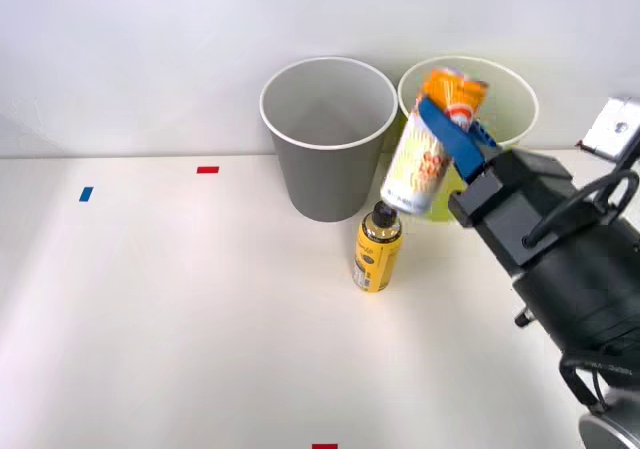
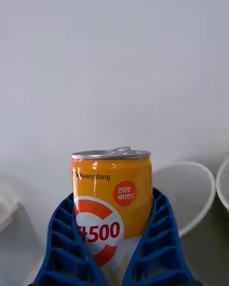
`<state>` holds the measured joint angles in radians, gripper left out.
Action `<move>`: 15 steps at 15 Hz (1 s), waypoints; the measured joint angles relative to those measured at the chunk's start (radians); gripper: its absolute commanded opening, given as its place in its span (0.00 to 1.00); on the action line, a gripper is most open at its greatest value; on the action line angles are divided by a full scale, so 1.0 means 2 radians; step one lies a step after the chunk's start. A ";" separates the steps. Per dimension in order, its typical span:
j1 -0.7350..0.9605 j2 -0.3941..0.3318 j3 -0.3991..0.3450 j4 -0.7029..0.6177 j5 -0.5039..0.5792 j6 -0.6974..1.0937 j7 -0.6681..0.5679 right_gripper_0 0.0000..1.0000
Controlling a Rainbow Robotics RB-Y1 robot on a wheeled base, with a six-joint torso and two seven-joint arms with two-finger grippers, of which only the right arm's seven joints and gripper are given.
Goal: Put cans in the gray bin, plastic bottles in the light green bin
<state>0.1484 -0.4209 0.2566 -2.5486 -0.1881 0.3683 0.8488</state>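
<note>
My right gripper (image 1: 447,129) is shut on an orange-and-white can (image 1: 428,147), its blue fingers (image 1: 458,137) clamped on the can's sides. The can hangs tilted in the air, in front of the light green bin (image 1: 512,99) and just right of the gray bin (image 1: 328,139). In the right wrist view the can (image 2: 112,181) stands upright between the ribbed fingers (image 2: 62,248) of my gripper (image 2: 112,252), pull-tab end up. A small plastic bottle (image 1: 378,252) with a black cap and yellow label stands on the table below the can, in front of the two bins.
The two bins stand side by side against the white wall at the back of the white table (image 1: 180,309). Small red tape marks (image 1: 207,170) and a blue one (image 1: 86,194) lie on the table. A white bin rim (image 2: 202,205) shows behind the can.
</note>
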 measured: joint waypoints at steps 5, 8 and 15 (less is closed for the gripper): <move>-0.161 0.047 0.002 0.146 0.037 -0.022 0.001 0.00; -0.234 0.073 0.000 0.229 0.069 -0.022 0.002 0.00; -0.334 0.107 0.024 0.367 0.131 -0.023 0.003 0.00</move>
<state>-0.5191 -0.2071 0.3037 -1.8146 0.0731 0.3229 0.8542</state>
